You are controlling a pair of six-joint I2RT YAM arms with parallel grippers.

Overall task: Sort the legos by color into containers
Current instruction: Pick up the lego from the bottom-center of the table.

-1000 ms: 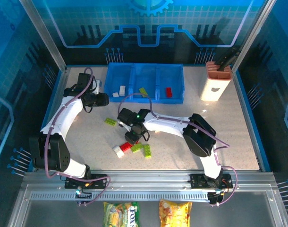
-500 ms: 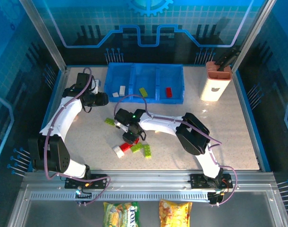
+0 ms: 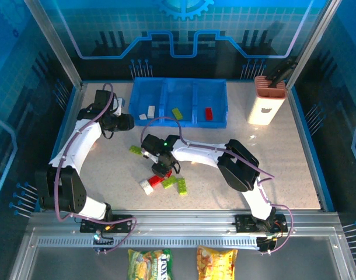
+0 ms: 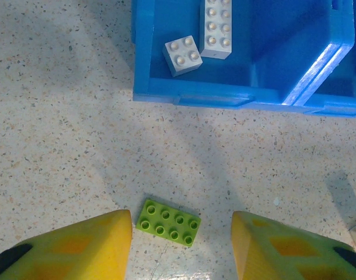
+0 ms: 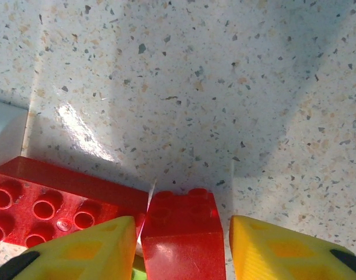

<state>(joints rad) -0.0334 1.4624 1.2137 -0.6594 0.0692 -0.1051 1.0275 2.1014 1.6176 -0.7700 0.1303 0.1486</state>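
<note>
The blue tray (image 3: 178, 83) stands at the back. Its left container holds white legos (image 3: 147, 112), the middle one a lime lego (image 3: 177, 112), the right one a red lego (image 3: 208, 113). My left gripper (image 3: 128, 122) hangs open near the tray's left corner, above a lime lego (image 4: 169, 222) that lies flat on the table between its fingertips (image 4: 182, 248). Two white legos (image 4: 182, 55) show inside the tray wall (image 4: 189, 96). My right gripper (image 3: 160, 170) is down at the loose pile, part open around a small red lego (image 5: 181, 233). A larger red lego (image 5: 44, 204) lies just left of it.
Around the right gripper lie a white lego (image 3: 146, 186) and lime legos (image 3: 182, 186). A white-and-terracotta holder (image 3: 265, 102) stands at the back right. Two snack packets (image 3: 149, 259) lie below the arm bases. Metal frame posts line both sides.
The right gripper moved slightly left over the pile and closed in on the small red lego. The left arm has stayed still.
</note>
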